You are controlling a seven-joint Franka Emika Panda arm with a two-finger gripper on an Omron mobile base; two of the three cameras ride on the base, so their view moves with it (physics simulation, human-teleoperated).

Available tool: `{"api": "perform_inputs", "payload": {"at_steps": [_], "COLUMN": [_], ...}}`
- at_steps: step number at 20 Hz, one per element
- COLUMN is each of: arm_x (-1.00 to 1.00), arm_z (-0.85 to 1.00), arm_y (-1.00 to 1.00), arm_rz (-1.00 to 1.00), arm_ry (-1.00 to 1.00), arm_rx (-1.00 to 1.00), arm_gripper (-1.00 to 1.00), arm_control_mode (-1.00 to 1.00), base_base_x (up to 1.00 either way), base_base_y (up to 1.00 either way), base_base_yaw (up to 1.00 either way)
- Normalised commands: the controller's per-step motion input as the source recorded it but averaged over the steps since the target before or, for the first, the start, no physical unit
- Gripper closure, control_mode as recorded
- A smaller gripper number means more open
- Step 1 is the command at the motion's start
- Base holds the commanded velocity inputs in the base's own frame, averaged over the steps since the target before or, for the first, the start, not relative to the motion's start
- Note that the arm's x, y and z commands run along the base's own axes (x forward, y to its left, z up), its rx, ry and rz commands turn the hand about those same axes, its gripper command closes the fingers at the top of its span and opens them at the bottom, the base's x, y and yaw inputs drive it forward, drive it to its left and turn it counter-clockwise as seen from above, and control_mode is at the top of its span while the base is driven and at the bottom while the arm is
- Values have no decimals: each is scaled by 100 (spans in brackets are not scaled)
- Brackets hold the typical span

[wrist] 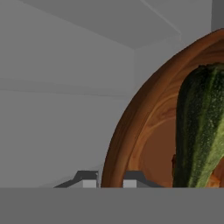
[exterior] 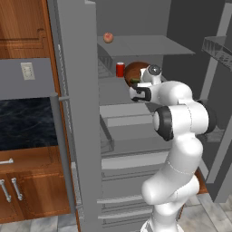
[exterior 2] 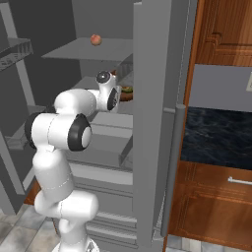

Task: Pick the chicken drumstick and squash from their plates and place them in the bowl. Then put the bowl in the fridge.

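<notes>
Gripper clamped on bowl rim, squash inside, left base view adds red can

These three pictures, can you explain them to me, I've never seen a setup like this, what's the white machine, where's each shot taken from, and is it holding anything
The white machine is a robot arm on a driving base, in a computer-rendered kitchen. Two pictures come from cameras on the base, behind the arm to its left and right. They show it reaching into an open grey fridge. The third comes from a camera on the hand itself, looking along the gripper.

The gripper's two fingertips are shut on the rim of a reddish-brown wooden bowl, which it holds inside the fridge at a middle shelf. A dark green squash lies in the bowl. An orange-brown bit beside it may be the chicken drumstick; I cannot tell. A red can stands by the bowl, and a round reddish fruit sits on the shelf above.
</notes>
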Motion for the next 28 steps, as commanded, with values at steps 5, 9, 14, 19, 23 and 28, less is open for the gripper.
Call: {"api": "perform_inputs", "payload": {"at_steps": [5, 9, 14, 19, 23, 28], "arm_x": [14, 0, -14, -32, -40, -47], "arm_z": [3, 7, 11, 13, 10, 18], "arm_y": [-2, -3, -5, 0, 0, 3], "arm_rz": [0, 0, 0, 0, 0, 0], "arm_ry": [0, 0, -5, -8, -10, -12], "arm_rx": [0, 0, 1, 1, 4, 9], "arm_gripper": [-100, -100, -100, -100, -100, -100], "arm_control_mode": [-100, -100, -100, -100, -100, -100], "base_base_x": [0, 0, 0, 0, 0, 0], "base_base_y": [0, 0, 0, 0, 0, 0], "base_base_yaw": [0, 0, 0, 0, 0, 0]}}
